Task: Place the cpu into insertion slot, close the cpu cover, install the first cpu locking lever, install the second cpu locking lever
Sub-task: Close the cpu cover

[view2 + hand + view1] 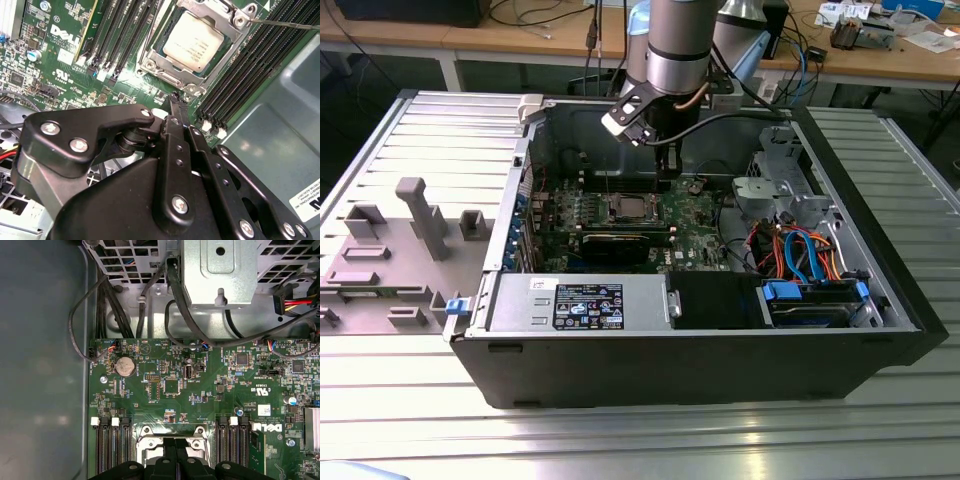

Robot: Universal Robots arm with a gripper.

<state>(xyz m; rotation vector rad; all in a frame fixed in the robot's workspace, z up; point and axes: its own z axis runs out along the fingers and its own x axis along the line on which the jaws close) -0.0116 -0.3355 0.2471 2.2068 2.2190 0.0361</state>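
1 arm, 1 gripper (669, 178): hanging straight down inside the open computer case (670, 375), just beside the socket on the exterior view's right.
Far left: grey fixture tray (380, 265) with its pegs, outside the case and well apart from the action.
Front left of the case: power supply (580, 300), nothing near it.
Centre, insertion slot (625, 208): set in the green board, and the cpu (192, 40) is in it, lying flat, silver top up.
cpu cover (167, 72): down, framing the chip on all 4 sides.
Jaws: the 2 fingers are pressed together with nothing between them. In the second wrist view the tips sit just beside the cover's edge; contact I cannot tell.
Lever: a thin wire lever (285, 22) runs out from a cover corner across the memory slots (240, 75). Latched or loose, I cannot tell.
Right: drive cage (775, 190), near the arm but apart from it.
Step in hand: by my read, chip and cover are done and this is lever work.
What it calls for: closed tips used as a pusher on a thin wire, in tight room beside the socket. A slip looks easy.
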